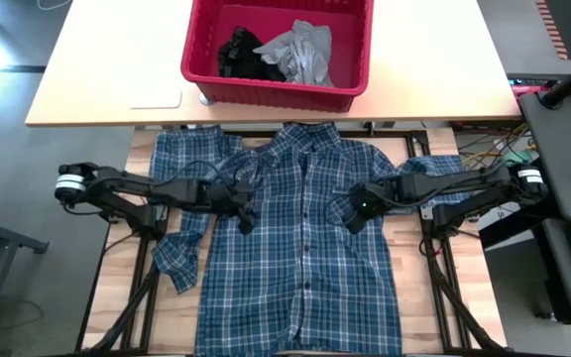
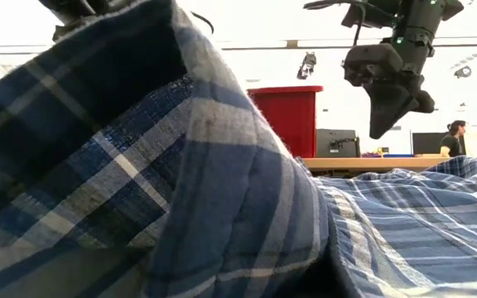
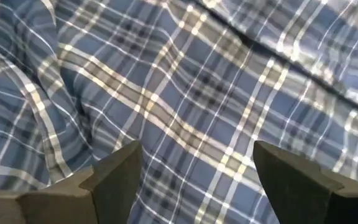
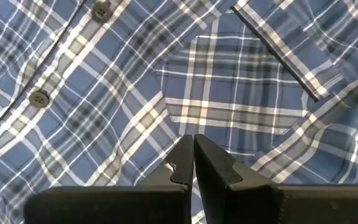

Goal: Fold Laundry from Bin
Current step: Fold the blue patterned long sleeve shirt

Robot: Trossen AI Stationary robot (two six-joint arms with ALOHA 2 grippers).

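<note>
**A:** Shirt status? Your plaid shirt (image 1: 300,248) lies spread face up on the wooden table (image 1: 414,297), collar toward the red bin (image 1: 206,74), buttons running down the middle.

**B:** Flat all over?

**A:** No. You see the sleeve on the left arm's side bunched and folded back on itself beside the shirt body. In the low view a raised fold of that plaid fills most of the near field.

**B:** Left gripper?

**A:** Your left gripper (image 1: 247,220) sits over the shirt's chest, on the side of that bunched sleeve. Its wrist view shows both fingers (image 3: 114,180) spread wide with plaid cloth under the gap, nothing between them. I cannot tell whether the tips touch the cloth.

**B:** Right one?

**A:** Your right gripper (image 1: 357,216) is over the opposite chest panel, near the pocket (image 4: 235,84). Fingers (image 4: 180,163) pressed together, gripping nothing. The low view has it hanging clear above the shirt, tips pointing down.

**B:** Bin?

**A:** You find it on the lighter tabletop (image 1: 97,69) beyond the shirt's collar, well apart from both grippers. Inside: grey garment (image 1: 303,52) crumpled toward the middle, black garment (image 1: 241,55) just beside it, touching.

**B:** Anything else?

**A:** A person (image 2: 454,136) is far behind the table in the low view, away from the arms.
</note>
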